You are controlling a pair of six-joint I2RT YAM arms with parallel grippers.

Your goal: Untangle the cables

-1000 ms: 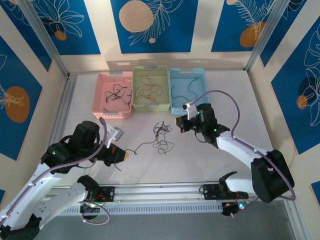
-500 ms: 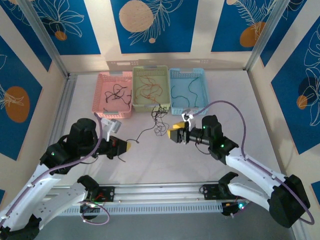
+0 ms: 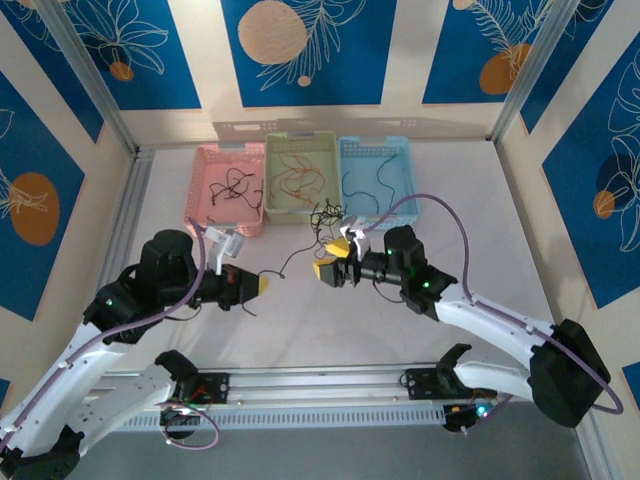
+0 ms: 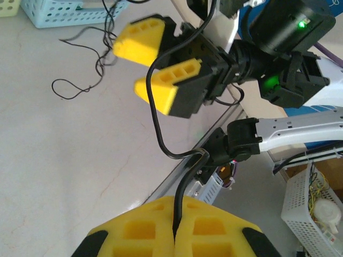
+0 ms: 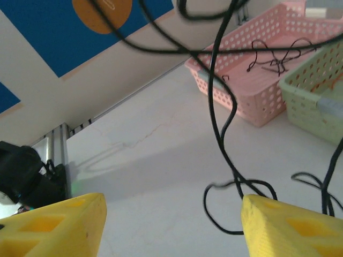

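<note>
My left gripper (image 3: pixel 258 287) pinches one black cable (image 4: pixel 152 107), my right gripper (image 3: pixel 331 262) gapes wide; sorted strands (image 3: pixel 298 184) lie in far baskets (image 3: pixel 300 138), a tangle (image 3: pixel 326 216) left.

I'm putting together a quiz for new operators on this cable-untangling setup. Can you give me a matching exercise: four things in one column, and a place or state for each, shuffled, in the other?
Column one
1. left gripper
2. right gripper
3. pink basket
4. blue basket

Column two
A. jaws open, gripping nothing
B. rightmost in the row of baskets
C. shut on a black cable
D. leftmost in the row of baskets

Pairs: 1-C, 2-A, 3-D, 4-B
</note>
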